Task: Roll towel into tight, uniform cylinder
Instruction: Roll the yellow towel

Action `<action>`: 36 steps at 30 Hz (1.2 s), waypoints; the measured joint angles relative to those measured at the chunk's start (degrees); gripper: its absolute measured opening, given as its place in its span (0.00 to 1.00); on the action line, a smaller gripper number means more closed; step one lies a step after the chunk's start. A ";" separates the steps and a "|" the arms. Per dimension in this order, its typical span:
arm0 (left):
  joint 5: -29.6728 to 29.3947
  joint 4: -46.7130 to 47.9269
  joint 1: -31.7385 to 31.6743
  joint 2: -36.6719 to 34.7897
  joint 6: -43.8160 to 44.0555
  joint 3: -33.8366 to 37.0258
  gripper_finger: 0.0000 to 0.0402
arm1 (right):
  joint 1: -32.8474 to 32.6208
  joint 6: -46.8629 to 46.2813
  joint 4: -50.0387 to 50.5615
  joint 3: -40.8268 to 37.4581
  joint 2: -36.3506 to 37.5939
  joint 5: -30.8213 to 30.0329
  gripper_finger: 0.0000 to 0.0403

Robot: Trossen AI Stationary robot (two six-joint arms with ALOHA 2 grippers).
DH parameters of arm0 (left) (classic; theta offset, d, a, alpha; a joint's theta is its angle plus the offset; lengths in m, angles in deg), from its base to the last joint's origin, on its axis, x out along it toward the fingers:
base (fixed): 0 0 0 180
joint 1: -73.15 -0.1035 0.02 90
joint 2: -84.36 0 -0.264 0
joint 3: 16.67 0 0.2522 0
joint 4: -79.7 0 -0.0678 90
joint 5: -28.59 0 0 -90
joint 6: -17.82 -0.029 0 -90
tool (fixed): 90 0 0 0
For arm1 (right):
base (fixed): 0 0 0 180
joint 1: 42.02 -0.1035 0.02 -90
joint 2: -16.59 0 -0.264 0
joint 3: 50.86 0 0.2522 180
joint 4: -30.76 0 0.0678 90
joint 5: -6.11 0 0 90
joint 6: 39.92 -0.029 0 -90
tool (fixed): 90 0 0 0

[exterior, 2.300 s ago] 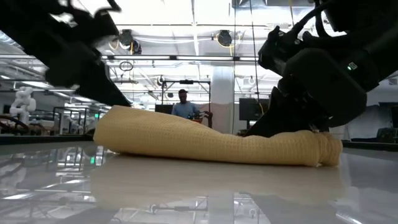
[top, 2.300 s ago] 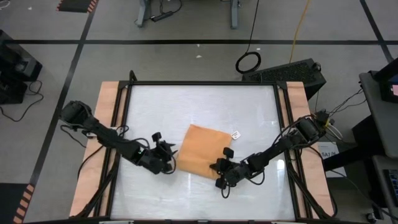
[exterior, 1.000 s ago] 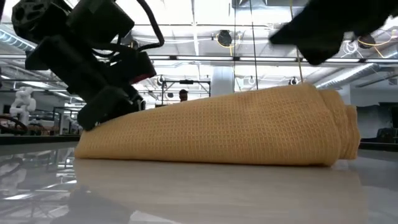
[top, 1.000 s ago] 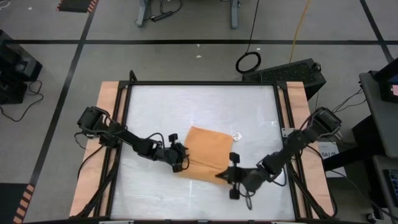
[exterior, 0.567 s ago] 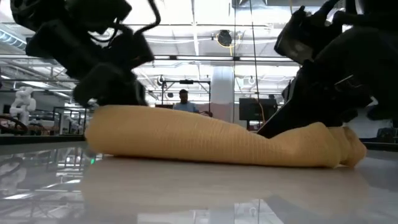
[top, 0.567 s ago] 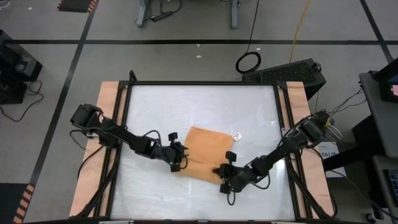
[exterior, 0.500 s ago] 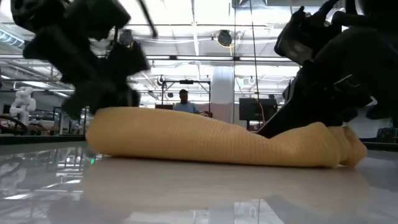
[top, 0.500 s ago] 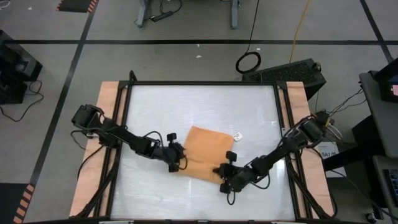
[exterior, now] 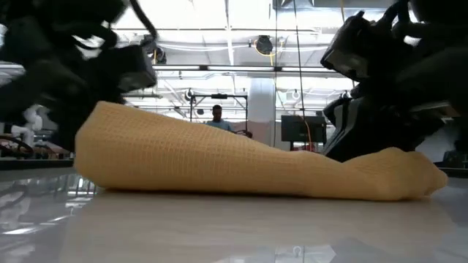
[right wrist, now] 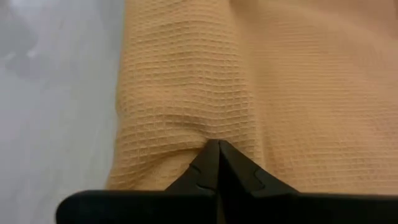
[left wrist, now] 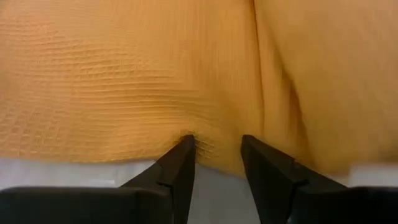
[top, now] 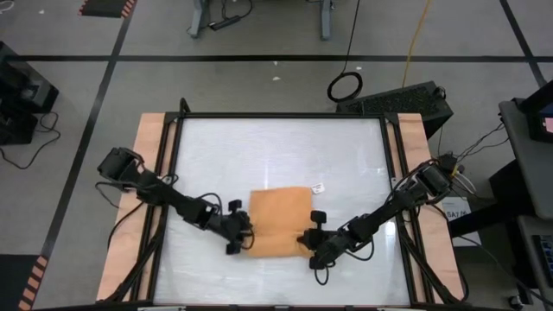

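The orange-tan towel [top: 281, 220] lies folded as a rectangle on the near half of the white table, square with its edges. Its small white tag [top: 318, 187] sticks out at the far right corner. My left gripper [top: 241, 242] is at the towel's near left corner, its fingers closed on the cloth. My right gripper [top: 310, 248] is at the near right corner, shut on the cloth. In the low view the towel's left end [exterior: 110, 139] stands raised and its right end [exterior: 409, 179] lies flat on the table. My left gripper [left wrist: 217, 155] has the towel's left edge [left wrist: 212, 148] between its two fingers, which stay apart with thick cloth in the gap. It comes slanting down from the table's left. That end is raised off the table. My right gripper [right wrist: 217, 149] pinches the towel's edge [right wrist: 214, 134] at its fingertips, and the cloth puckers toward them. It comes slanting down from the table's right. How many layers it has does not show. That end lies low on the table.
A black frame [top: 281, 115] borders the glossy table, with wooden strips [top: 151, 173] along both sides. The far half of the table is free room. A person [exterior: 217, 117] stands far off in the room behind.
My right gripper has come down, and the towel's right end, lifted high a second ago, has sunk to the table. My left gripper has gone toward the near edge with its corner. The towel has turned from slanted to square with the table, and its left end is raised.
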 joint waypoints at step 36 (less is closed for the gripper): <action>7.33 -5.84 -3.61 3.60 -2.08 -0.17 0.35 | 1.44 8.32 12.17 -0.34 13.12 7.37 0.00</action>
